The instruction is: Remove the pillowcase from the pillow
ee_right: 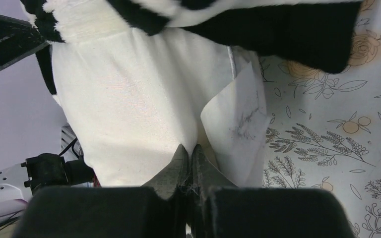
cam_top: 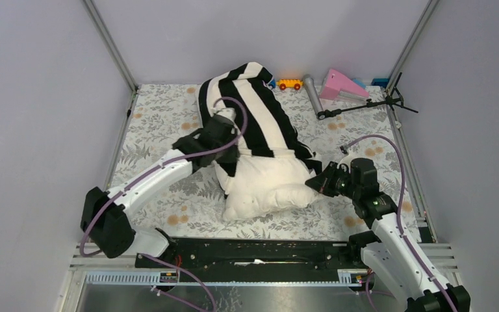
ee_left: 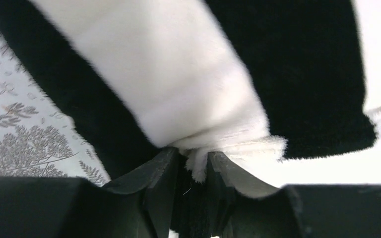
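Top view: black base rail [cam_top: 253,250] sits nearest, both arms reaching fwd over it. The pillow [cam_top: 263,185] lies mid-counter [cam_top: 162,123], its near half bare. The pillowcase [cam_top: 253,107] covers the far half & runs up toward the back edge. The left tool [cam_top: 226,148] is at the pillowcase's open hem on the pillow's left side. The right tool [cam_top: 310,184] is at the pillow's near-right corner. A yellow toy car [cam_top: 290,84] & pink wedge [cam_top: 341,84] lie near the pillowcase's far end.

Left wrist: tool part open around a small tuft of the white plush hem, black stripes either side. No firm bite, prob. the weak point: a hard pull could strip the pile out of the jaws w/o moving the pillowcase.

Right wrist: tool clamped on a fold of cream pillow cloth, next to a white label [ee_right: 238,119]. A shallow pinch. If it lets go, the pillow would likely ride along w/ the pillowcase instead of sliding out.

Other risks, as I judge it: the pillowcase could bunch on the plump middle & jam. Pulling it away from the bases would prob. shove its far end into the car & wedge.
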